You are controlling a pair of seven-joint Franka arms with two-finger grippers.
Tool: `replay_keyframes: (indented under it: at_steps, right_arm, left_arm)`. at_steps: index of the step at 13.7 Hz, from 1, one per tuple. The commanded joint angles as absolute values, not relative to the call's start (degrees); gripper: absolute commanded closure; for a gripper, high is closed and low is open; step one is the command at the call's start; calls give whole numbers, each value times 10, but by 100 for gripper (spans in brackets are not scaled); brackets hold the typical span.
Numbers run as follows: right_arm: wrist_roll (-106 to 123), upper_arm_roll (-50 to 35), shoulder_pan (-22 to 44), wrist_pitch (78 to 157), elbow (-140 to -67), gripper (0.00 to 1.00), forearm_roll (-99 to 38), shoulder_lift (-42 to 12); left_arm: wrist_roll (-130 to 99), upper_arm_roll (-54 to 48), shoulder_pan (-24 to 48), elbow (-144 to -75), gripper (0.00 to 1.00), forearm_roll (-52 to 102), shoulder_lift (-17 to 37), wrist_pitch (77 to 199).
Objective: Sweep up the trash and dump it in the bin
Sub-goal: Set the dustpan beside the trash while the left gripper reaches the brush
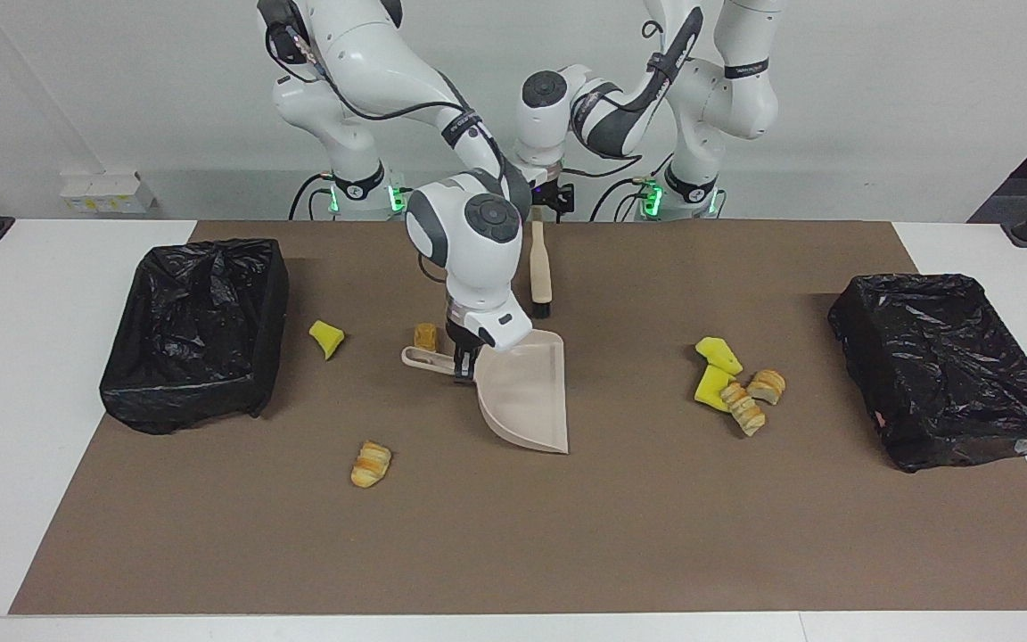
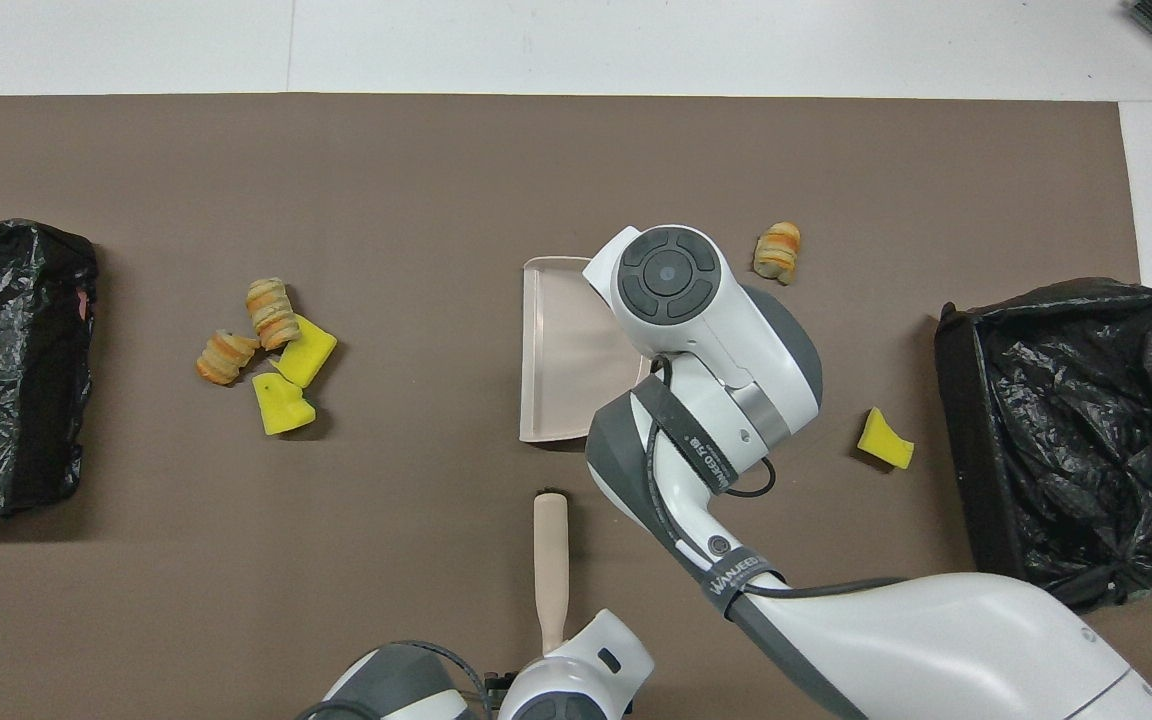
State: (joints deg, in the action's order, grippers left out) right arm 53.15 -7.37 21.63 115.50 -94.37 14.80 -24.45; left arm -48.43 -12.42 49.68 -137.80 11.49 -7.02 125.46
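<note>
trash (image 1: 740, 383) lies scattered on the brown mat: a cluster toward the left arm's end, single pieces toward the right arm's end. the right gripper (image 1: 464, 364) has its jaws pinched on the dustpan (image 1: 527, 392) handle, pan tilted mid-counter. the left gripper (image 1: 553, 198), jaws spread, hangs over the brush (image 1: 539, 267) handle's end nearest the robots.

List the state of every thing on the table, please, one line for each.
Beige plastic dustpan: tilted, handle held by right gripper.
Wooden hand brush: lying flat; left gripper over its handle, jaws open.
Two black-lined bins: open.
Yellow sponge and striped bread trash pieces: scattered, unswept.
</note>
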Motion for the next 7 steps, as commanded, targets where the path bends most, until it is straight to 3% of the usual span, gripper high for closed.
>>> replay_keyframes:
  at_steps: [1, 4, 6, 7]
  right_arm:
    - [545, -78, 226, 1154, -957, 100, 157, -236]
    - [544, -78, 235, 1160, -951, 100, 156, -237]
    - [534, -77, 246, 1161, -942, 100, 158, -247]
    - [528, -78, 249, 1162, -940, 100, 156, -248]
  left_arm:
    - [-497, -114, 517, -1401, 0, 120, -91, 1257]
    - [-497, -114, 517, -1402, 31, 120, -90, 1257]
    - [-498, -114, 517, -1402, 83, 120, -89, 1247]
    - [-498, -113, 517, -1400, 100, 120, -89, 1245]
